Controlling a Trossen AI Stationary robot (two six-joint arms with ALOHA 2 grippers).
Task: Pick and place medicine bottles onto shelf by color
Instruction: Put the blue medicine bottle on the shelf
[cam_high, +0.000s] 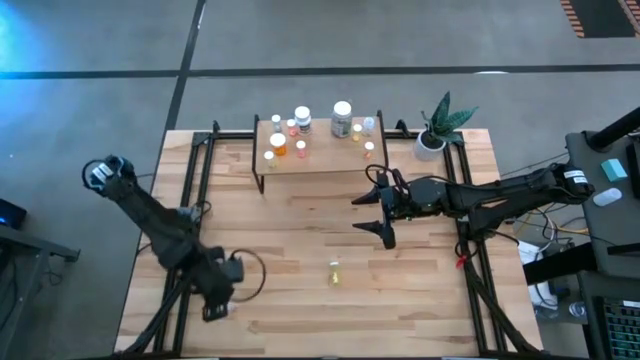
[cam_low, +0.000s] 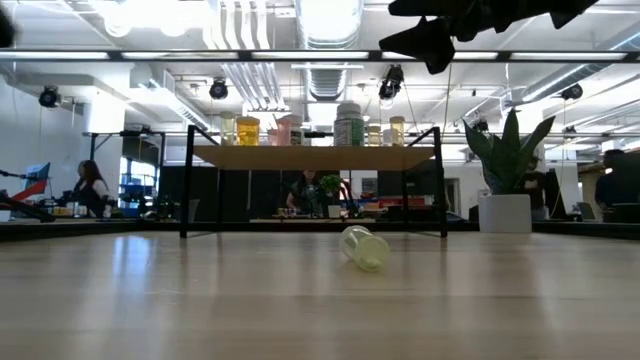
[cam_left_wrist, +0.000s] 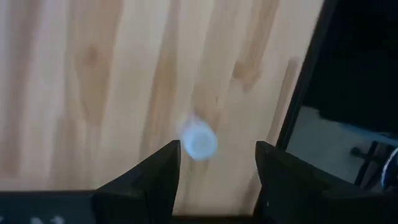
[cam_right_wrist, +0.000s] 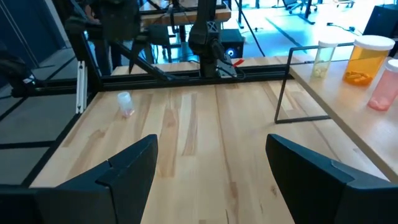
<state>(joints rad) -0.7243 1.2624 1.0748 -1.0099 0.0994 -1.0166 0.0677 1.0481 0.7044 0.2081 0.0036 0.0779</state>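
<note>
Along the far edge of the table (cam_high: 300, 215), at its middle, the shelf (cam_high: 320, 160) is standing on thin black legs, and nearly all the medicine bottles (cam_high: 302, 120) are being carried upright on its board. An orange bottle (cam_high: 279, 145) is placed toward the shelf's left end, a large white-capped bottle (cam_high: 342, 119) is standing at its far edge near the middle, and smaller bottles are spread between them and toward the right end. From the low view the row is seen above the board (cam_low: 310, 157), with the large bottle (cam_low: 348, 125) rising tallest.

One pale yellowish bottle (cam_high: 334, 272) is lying on its side on the open tabletop, toward the near edge and slightly right of centre, well apart from the shelf. In the low view it (cam_low: 364, 247) is lying tilted in front of the shelf, untouched by either arm.

The right gripper (cam_high: 379, 213) is being held above the table just in front of the shelf's right end, its fingers spread wide apart and nothing between them; the right wrist view shows bare planks between the two fingers (cam_right_wrist: 134, 168). The left gripper (cam_high: 218, 300) is moving near the near-left corner, fingers parted and holding nothing, with a small pale round object (cam_left_wrist: 199, 141) on the wood beyond them.

A potted plant (cam_high: 437, 128) is standing at the far-right corner beside the shelf.
</note>
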